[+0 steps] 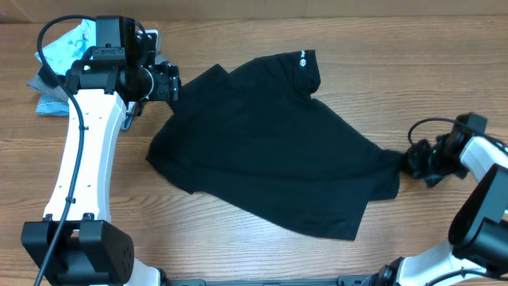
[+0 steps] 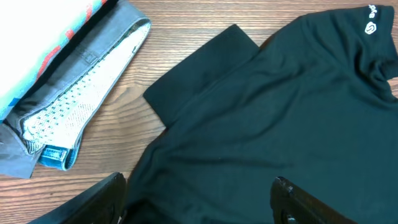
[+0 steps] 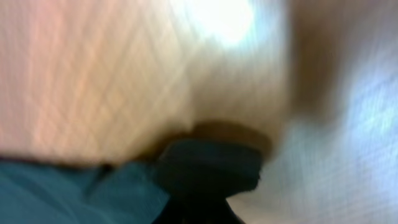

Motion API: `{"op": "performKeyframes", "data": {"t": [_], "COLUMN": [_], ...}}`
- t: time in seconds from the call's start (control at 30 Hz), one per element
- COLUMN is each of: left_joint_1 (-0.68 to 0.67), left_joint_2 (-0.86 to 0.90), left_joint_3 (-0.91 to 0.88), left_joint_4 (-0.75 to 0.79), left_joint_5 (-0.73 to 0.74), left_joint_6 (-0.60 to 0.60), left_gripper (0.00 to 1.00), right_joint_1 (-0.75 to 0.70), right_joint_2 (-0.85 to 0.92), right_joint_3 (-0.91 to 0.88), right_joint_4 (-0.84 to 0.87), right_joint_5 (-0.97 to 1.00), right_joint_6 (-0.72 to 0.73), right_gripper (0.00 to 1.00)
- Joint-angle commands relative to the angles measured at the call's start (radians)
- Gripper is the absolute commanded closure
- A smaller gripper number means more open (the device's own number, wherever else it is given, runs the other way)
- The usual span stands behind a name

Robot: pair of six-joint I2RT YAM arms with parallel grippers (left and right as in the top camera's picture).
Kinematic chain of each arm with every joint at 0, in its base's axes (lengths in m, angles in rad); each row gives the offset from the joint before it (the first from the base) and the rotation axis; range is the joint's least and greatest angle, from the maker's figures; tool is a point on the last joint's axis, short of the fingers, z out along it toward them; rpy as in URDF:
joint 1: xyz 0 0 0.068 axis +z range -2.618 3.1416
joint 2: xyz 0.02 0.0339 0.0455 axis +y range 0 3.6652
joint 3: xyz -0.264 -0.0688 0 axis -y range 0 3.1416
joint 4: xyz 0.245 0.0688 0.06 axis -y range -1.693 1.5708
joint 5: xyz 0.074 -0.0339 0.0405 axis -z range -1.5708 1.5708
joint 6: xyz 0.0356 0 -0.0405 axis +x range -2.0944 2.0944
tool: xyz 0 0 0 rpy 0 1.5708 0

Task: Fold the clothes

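Left gripper point(image 2: 196, 194) spread over the soft black short-sleeved T-shirt point(image 1: 270, 143); right gripper point(image 1: 414, 161) seemingly pinches its corner near the wooden table's point(image 1: 238, 254) right edge.

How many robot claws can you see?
2. The left gripper, open, hovers at the black T-shirt's left sleeve, near the pile of folded clothes. The right gripper looks shut on the shirt's right corner. None seem hidden.

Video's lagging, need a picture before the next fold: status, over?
Left fingers open over black T-shirt near sleeve. Right fingers shut at its right edge, grip unconfirmed. Shirt flat, rumpled, unfolded. Folded pile by left arm, clear of shirt.
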State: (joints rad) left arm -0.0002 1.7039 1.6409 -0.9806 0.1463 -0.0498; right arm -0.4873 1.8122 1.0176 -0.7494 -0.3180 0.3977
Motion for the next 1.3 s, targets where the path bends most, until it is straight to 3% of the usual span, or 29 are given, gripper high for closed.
{"op": "performKeyframes", "data": {"t": [0.0, 0.13, 0.17, 0.27, 0.4, 0.47, 0.6, 0.73, 0.83, 1.03, 1.13, 1.2, 1.23, 1.27], "left_joint_1": [-0.007, -0.008, -0.008, -0.008, -0.021, -0.029, -0.047, -0.063, -0.072, -0.075, -0.075, -0.075, -0.075, -0.075], "left_joint_2": [-0.016, -0.016, -0.016, -0.016, -0.016, -0.016, -0.016, -0.016, -0.016, -0.016, -0.016, -0.016, -0.016, -0.016], "left_joint_3": [0.009, 0.009, 0.009, 0.009, 0.009, 0.009, 0.009, 0.009, 0.009, 0.009, 0.008, 0.008, 0.008, 0.008], "left_joint_4": [-0.002, 0.002, 0.002, -0.001, -0.003, -0.003, -0.008, -0.021, -0.028, -0.071, -0.093, -0.102, -0.105, -0.108], "left_joint_5": [0.046, 0.103, 0.113, 0.118, 0.117, 0.117, 0.115, 0.114, 0.113, 0.113, 0.113, 0.113, 0.113, 0.113], "left_joint_6": [0.002, 0.002, 0.002, 0.002, 0.003, 0.006, 0.013, 0.013, 0.013, 0.014, 0.021, 0.021, 0.021, 0.021], "left_gripper": [0.23, 0.23, 0.23, 0.22, 0.17, 0.16, 0.15, 0.13, 0.11, 0.07, 0.07, 0.07, 0.07, 0.07], "right_joint_1": [-0.034, -0.05, -0.051, -0.051, -0.051, -0.052, -0.052, -0.052, -0.051, -0.051, -0.051, -0.051, -0.055, -0.063], "right_joint_2": [0.017, 0.017, 0.017, 0.017, 0.017, 0.017, 0.017, 0.017, 0.017, 0.017, 0.017, 0.017, 0.016, 0.014], "right_joint_3": [0.164, 0.394, 0.438, 0.529, 0.582, 0.581, 0.566, 0.488, 0.387, 0.166, 0.121, 0.112, 0.116, 0.132], "right_joint_4": [0.104, 0.17, 0.169, 0.139, 0.007, -0.088, -0.275, -0.392, -0.391, -0.253, -0.208, -0.217, -0.231, -0.27], "right_joint_5": [0.002, 0.002, 0.002, -0.001, -0.002, 0.008, 0.119, 0.195, 0.197, 0.107, 0.103, 0.108, 0.112, 0.128], "right_joint_6": [0.048, 0.04, 0.04, 0.04, 0.009, -0.013, -0.013, -0.012, -0.006, -0.005, -0.005, -0.005, -0.005, -0.005], "right_gripper": [0.96, 0.96, 0.91, 0.35, 0.05, 0.0, 0.0, 0.12, 0.16, 0.39, 0.55, 0.89, 0.96, 0.96]}}
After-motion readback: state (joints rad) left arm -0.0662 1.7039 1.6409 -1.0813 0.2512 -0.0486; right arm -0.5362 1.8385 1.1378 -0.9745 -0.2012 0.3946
